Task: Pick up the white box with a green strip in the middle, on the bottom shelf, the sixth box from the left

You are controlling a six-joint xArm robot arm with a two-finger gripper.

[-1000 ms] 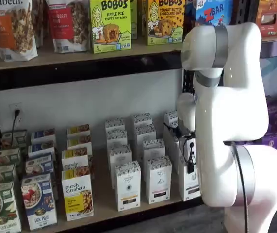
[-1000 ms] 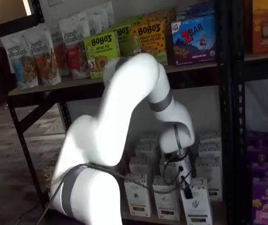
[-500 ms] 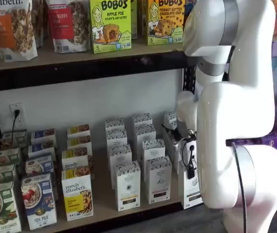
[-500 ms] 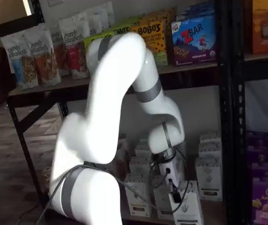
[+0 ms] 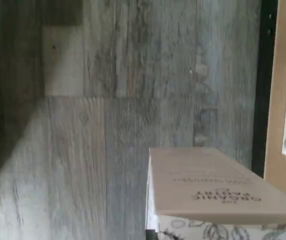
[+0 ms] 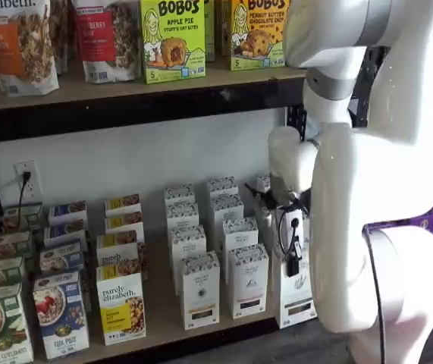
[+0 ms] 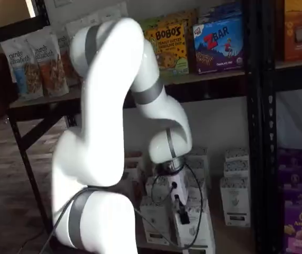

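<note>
My gripper [image 6: 289, 230] is shut on the top of the white box [image 6: 296, 294], a tall narrow carton with a speckled band and a dark strip low on its face. The box hangs at the front right of the bottom shelf [image 6: 159, 307], out past the front row. Both shelf views show the grip; from the other side the gripper [image 7: 176, 191] has the white box [image 7: 195, 233] below it, with a black cable beside it. The wrist view shows the white box [image 5: 208, 185] close up against grey floor planks, beside the tan bottom shelf [image 5: 283, 100]. The fingers themselves are mostly hidden.
Rows of similar white cartons [image 6: 201, 290] fill the shelf's middle, with a purely elizabeth box [image 6: 121, 305] and cereal boxes left of them. Three more white cartons [image 7: 236, 198] stand by a black upright [image 7: 256, 132]. Purple boxes [image 7: 299, 225] sit right of it. Bobo's boxes [image 6: 172, 38] line the upper shelf.
The arm has swung left and drawn back from the shelf. The white box has come with it, out of its row toward the shelf's front edge. The grip has stayed closed.
</note>
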